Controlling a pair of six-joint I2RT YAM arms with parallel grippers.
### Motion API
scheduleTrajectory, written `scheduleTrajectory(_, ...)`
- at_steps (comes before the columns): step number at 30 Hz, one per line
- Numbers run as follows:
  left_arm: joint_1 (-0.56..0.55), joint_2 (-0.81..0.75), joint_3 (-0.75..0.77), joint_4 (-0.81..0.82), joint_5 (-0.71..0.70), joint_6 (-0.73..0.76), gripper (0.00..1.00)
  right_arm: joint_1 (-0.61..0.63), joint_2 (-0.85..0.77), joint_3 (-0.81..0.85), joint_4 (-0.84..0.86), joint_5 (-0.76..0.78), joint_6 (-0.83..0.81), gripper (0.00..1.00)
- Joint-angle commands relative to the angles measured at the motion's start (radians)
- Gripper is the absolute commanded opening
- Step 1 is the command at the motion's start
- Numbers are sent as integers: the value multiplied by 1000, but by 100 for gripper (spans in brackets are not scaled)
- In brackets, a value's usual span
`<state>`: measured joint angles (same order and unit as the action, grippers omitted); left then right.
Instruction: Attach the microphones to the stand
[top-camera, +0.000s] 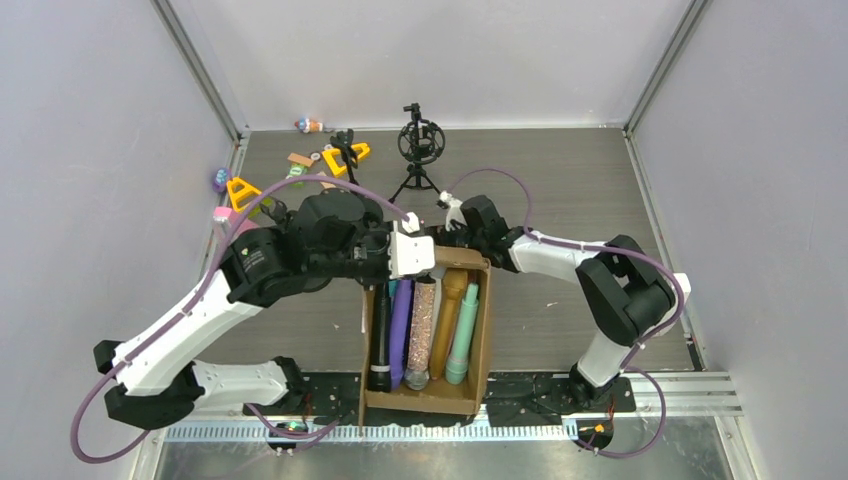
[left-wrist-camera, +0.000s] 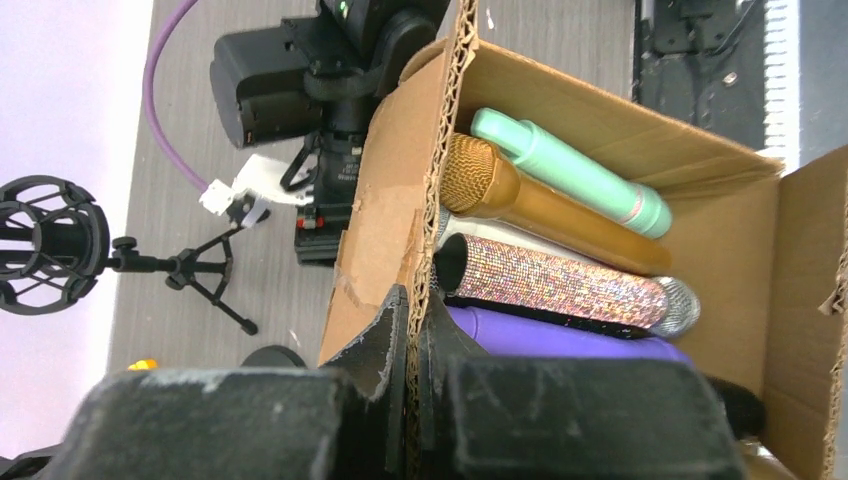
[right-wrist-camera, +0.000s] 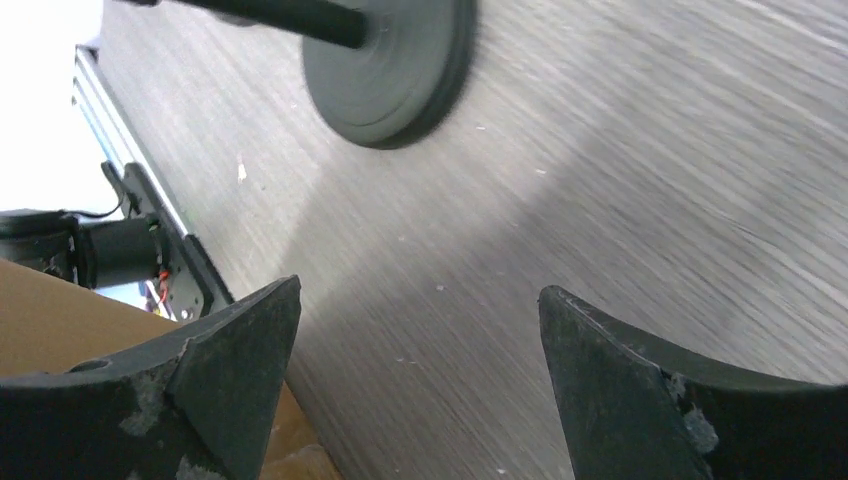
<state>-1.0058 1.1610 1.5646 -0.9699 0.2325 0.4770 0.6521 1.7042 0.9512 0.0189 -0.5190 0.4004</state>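
A cardboard box (top-camera: 482, 340) near the table's front holds several microphones lying side by side: black (top-camera: 380, 345), purple (top-camera: 401, 325), silver-glitter (top-camera: 421, 330), gold (top-camera: 447, 310) and mint green (top-camera: 464, 335). The black tripod stand (top-camera: 419, 148) with a ring mount stands at the back of the table and holds nothing. My left gripper (left-wrist-camera: 422, 335) is shut on the box's far cardboard wall (left-wrist-camera: 395, 200); the glitter (left-wrist-camera: 560, 282), gold (left-wrist-camera: 540, 205) and mint (left-wrist-camera: 570, 170) microphones lie just inside it. My right gripper (right-wrist-camera: 420, 300) hangs open over bare tabletop beside the box's far right corner.
Yellow (top-camera: 240, 192) and orange (top-camera: 345, 157) clamp-like holders and small coloured items lie at the back left. A round black disc base (right-wrist-camera: 390, 70) sits on the table ahead of the right gripper. Cage walls close in on both sides.
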Motion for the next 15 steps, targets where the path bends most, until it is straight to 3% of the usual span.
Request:
scheduleTrajectory(1, 6, 31, -108, 110, 0, 80, 0, -22, -99, -131, 76, 125, 110, 93)
scheduleTrajectory(9, 5, 196, -9, 107, 102, 184, 0, -75, -528, -328, -176, 673, 202, 96)
scheduleTrajectory(13, 4, 276, 40, 99, 167, 186, 0, -142, -661, -322, -310, 809, 222, 99)
scheduleTrajectory(15, 5, 301, 44, 110, 199, 186, 8, -157, -708, -298, -350, 850, 210, 96)
